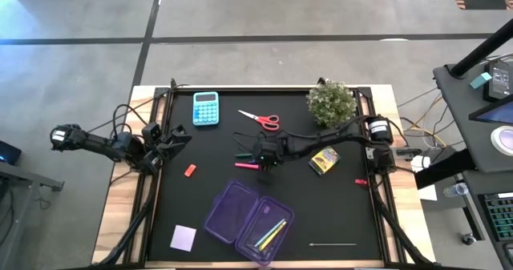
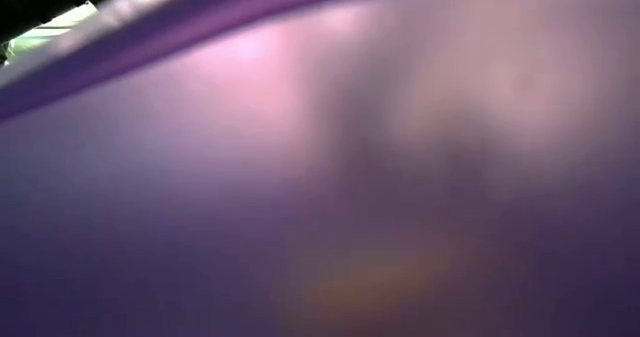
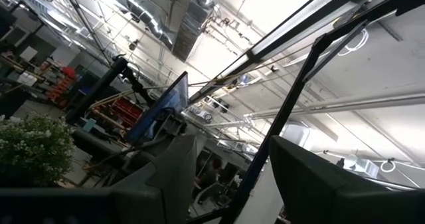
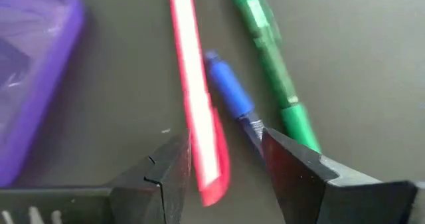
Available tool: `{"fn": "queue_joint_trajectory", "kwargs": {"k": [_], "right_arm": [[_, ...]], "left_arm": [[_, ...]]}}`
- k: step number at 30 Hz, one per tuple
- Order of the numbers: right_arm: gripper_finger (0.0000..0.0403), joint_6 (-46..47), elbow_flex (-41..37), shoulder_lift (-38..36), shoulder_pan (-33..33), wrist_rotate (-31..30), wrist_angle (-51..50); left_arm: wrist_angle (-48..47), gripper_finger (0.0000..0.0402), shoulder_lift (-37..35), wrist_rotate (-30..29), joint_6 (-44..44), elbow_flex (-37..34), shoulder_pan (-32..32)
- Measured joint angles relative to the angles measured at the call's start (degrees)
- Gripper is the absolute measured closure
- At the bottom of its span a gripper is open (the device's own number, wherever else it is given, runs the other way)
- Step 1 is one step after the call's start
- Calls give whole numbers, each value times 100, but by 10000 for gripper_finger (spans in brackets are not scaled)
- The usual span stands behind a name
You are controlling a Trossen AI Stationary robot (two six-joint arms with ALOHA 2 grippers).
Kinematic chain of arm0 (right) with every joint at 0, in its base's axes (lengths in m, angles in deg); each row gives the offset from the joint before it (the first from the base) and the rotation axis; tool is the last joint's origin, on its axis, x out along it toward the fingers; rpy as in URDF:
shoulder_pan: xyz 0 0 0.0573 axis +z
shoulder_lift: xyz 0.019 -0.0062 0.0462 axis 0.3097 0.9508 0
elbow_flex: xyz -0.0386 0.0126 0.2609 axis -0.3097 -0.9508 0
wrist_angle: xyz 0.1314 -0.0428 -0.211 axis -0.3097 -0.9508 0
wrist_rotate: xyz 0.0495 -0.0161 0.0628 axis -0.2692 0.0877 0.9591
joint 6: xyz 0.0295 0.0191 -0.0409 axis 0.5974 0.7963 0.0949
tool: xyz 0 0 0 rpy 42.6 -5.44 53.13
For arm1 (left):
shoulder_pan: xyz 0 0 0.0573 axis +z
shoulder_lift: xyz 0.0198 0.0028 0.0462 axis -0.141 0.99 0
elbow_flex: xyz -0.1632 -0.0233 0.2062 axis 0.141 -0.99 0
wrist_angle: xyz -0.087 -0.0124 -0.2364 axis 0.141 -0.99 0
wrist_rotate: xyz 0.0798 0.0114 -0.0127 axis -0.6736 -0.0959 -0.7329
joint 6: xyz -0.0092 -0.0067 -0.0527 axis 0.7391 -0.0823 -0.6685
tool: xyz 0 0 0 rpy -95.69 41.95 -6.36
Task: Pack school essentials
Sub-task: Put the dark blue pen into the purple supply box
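Note:
My right gripper [image 4: 222, 167] is open, reaching down over the table's middle [image 1: 261, 161]. The pink pen's [image 4: 194, 84] end and the blue pen [image 4: 230, 91] lie on the black mat between its fingers. The green pen [image 4: 272, 71] lies just outside one finger. Whether a finger touches a pen, I cannot tell. The red-handled scissors [image 1: 261, 119] and the yellow crayon box [image 1: 324, 159] lie on the mat. The lilac note pad [image 1: 183, 237] sits near the near-left corner. My left gripper [image 3: 229, 184] is open at the table's left edge [image 1: 176, 135], pointing up.
The open purple case [image 1: 248, 218] lies near the near edge with a yellow and a green pen inside; it fills the low view [image 2: 320, 177]. A turquoise calculator [image 1: 206, 108], a potted plant [image 1: 331, 102], two small red items [image 1: 190, 171] [image 1: 361, 181] and a thin pale stick [image 1: 333, 243] are also on the mat.

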State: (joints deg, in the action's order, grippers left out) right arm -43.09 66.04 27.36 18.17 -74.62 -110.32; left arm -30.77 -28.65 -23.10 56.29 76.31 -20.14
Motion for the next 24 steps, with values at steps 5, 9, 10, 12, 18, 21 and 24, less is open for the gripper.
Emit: {"fn": "queue_joint_trajectory", "kwargs": {"k": [5, 9, 10, 12, 18, 21, 24], "right_arm": [[227, 44, 4, 181, -102, 15, 75], [227, 146, 11, 217, -112, 211, 108], [227, 144, 6, 218, -105, 206, 146], [227, 144, 3, 223, -98, 240, 183], [227, 215, -11, 240, -51, 295, 103], [227, 194, -11, 240, -9, 307, 93], [227, 184, -34, 282, 20, 290, 112]], "left_arm": [[2, 226, -13, 11, 0, -7, 2], [-1, 226, -13, 13, 0, -6, 1], [0, 226, -13, 15, 0, -4, 0], [-2, 226, -25, 15, 0, -7, 1], [-1, 226, -26, 19, 0, -7, 2], [-2, 226, -26, 19, 0, -7, 0], [-2, 226, -20, 19, 0, -9, 0]]}}
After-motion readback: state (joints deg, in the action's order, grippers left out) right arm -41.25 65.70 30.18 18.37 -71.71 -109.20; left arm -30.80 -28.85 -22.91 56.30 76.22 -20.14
